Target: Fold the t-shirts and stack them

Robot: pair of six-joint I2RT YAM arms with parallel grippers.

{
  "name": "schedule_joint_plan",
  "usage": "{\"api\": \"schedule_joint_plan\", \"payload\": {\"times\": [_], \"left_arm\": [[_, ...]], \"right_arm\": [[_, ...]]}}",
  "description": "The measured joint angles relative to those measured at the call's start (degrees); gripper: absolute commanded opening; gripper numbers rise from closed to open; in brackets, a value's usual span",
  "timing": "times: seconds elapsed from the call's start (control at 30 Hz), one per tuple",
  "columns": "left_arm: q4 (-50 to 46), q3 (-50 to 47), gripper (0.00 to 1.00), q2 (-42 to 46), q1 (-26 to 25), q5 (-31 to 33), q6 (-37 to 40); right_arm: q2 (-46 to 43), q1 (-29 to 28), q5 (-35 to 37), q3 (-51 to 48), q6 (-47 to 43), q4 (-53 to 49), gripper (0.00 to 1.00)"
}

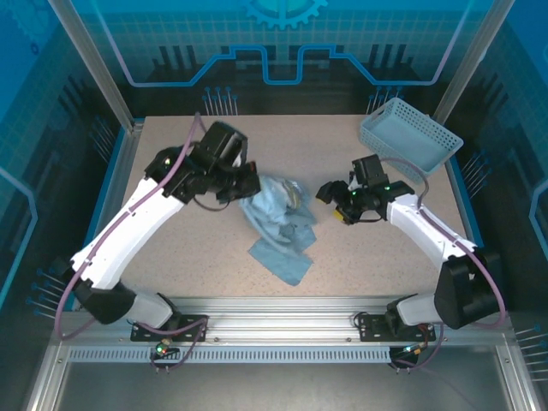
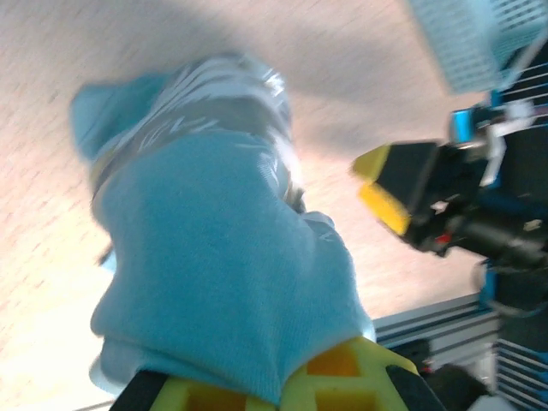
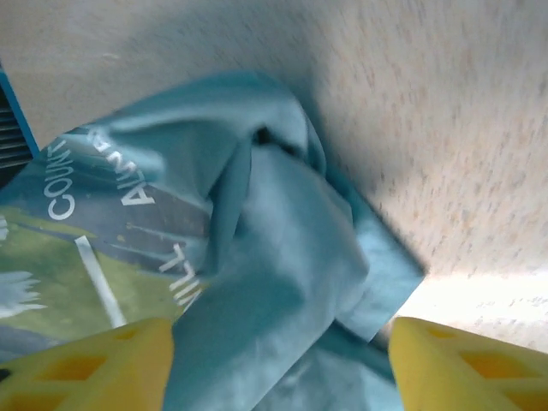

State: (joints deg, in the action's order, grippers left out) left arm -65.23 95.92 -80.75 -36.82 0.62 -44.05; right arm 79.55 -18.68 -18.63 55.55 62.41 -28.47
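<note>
One pale blue t-shirt (image 1: 278, 224) hangs bunched from my raised left gripper over the middle of the table, its lower part trailing toward the near edge. My left gripper (image 1: 248, 187) is shut on the shirt's upper left bunch; in the left wrist view the cloth (image 2: 214, 274) spills out from between the yellow fingers (image 2: 342, 377). My right gripper (image 1: 330, 190) stands open just right of the shirt. In the right wrist view its yellow fingers (image 3: 103, 364) are spread wide over the cloth (image 3: 274, 257), whose white lettering and printed picture (image 3: 94, 214) show at the left.
A light blue lattice basket (image 1: 409, 134) sits tilted at the far right corner of the table (image 1: 171, 240). The right gripper (image 2: 402, 184) also shows blurred across from the left wrist camera. A metal rail (image 1: 274, 308) runs along the near edge.
</note>
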Motion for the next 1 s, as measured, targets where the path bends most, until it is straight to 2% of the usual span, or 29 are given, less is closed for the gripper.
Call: {"api": "schedule_joint_plan", "payload": {"times": [0.1, 0.27, 0.43, 0.47, 0.5, 0.57, 0.6, 0.8, 1.0], "left_arm": [[0.81, -9.77, 0.00, 3.67, 1.09, 0.00, -1.09], [2.89, -14.86, 0.00, 5.16, 1.42, -0.11, -2.14], [4.68, -16.09, 0.00, 6.49, 1.46, -0.48, -2.16], [4.90, -16.22, 0.00, 6.73, 1.49, -0.48, -2.14], [5.01, -16.26, 0.00, 6.93, 1.55, -0.50, -2.14], [5.18, -16.26, 0.00, 7.19, 1.88, -0.66, -2.14], [5.18, -16.24, 0.00, 7.28, 2.21, -0.68, -2.12], [5.16, -14.29, 0.00, 7.28, 4.44, -0.68, -0.39], [7.13, -5.75, 0.00, 6.12, 7.15, 0.15, 4.31]], "right_arm": [[1.36, -3.26, -2.75, -4.90, 9.53, 3.78, 0.81], [4.33, -9.62, -4.24, -8.72, 23.71, 11.21, 0.80], [10.88, -10.51, -3.63, -7.48, 30.95, 19.65, 0.58], [12.55, -10.51, -3.13, -6.58, 31.39, 20.20, 0.51], [14.14, -10.45, -2.80, -5.53, 31.76, 20.76, 0.38], [15.96, -10.03, -2.25, -4.00, 31.65, 21.35, 0.05], [16.26, -9.55, -1.53, -3.56, 31.52, 21.49, 0.00], [10.34, -3.13, 5.53, 1.29, 22.45, 14.05, 0.00], [3.17, 3.04, 11.61, 23.32, 3.98, 6.60, 0.00]]}}
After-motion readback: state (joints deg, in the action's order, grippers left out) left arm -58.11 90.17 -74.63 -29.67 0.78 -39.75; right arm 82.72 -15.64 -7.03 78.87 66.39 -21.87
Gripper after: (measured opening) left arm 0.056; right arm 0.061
